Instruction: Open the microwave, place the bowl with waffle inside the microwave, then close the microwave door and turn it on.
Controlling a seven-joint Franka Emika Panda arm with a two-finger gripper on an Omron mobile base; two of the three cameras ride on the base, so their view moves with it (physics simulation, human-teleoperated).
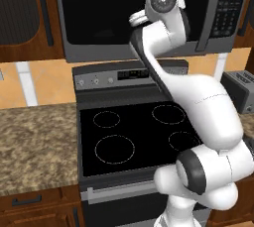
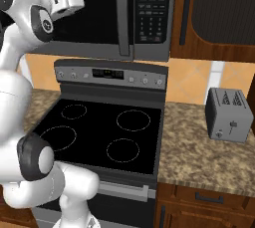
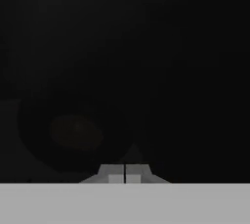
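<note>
Microwave (image 1: 139,13) hangs above the stove (image 1: 129,132), its black glass door (image 1: 134,8) shut flat in the grey frame. The vertical bar handle (image 2: 123,13) sits at the door's right edge, with the dark keypad (image 2: 152,10) just to its right. The white arm (image 1: 198,117) rises in front of the stove and reaches up to the door glass, its wrist close against the front. In the hand view the fingers (image 3: 125,175) are clenched together with nothing between them, pointing at the dark glass. Through the glass a round black bowl (image 3: 34,140) shows dimly inside the microwave, lower left of that view, with a faint brownish waffle (image 3: 75,132) lying in it. The stove top is black with 4 burner rings. A small grey toaster (image 2: 229,115) stands on the speckled tabletop (image 2: 209,157) right of the stove. Wooden cabinets (image 2: 214,13) flank the microwave.
</note>
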